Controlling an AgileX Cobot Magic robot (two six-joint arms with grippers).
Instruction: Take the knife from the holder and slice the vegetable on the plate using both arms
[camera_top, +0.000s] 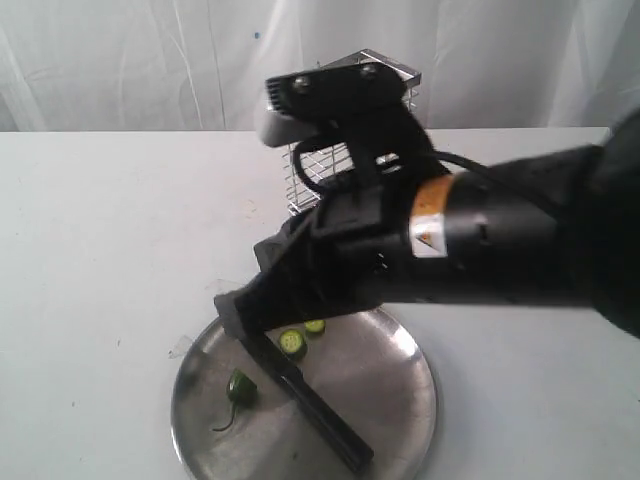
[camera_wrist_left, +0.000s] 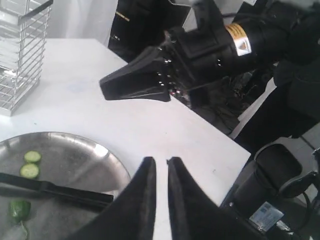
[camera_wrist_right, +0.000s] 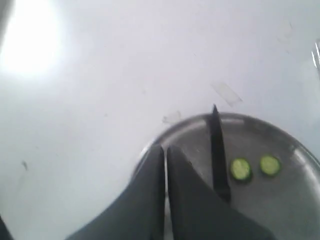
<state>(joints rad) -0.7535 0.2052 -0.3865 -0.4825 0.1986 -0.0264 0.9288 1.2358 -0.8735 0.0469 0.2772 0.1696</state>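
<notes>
Black right pincer (camera_top: 232, 305) closed, tilted down over plate (camera_top: 400, 400) rim.

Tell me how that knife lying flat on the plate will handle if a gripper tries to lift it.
The knife looks slim and stiff, probably light. Lying flat on the shiny plate, it may skid rather than lift. Its flat shape should keep it from rolling.

Shiny steel plate (camera_top: 390, 385), chrome wire holder (camera_top: 305, 185)
</notes>
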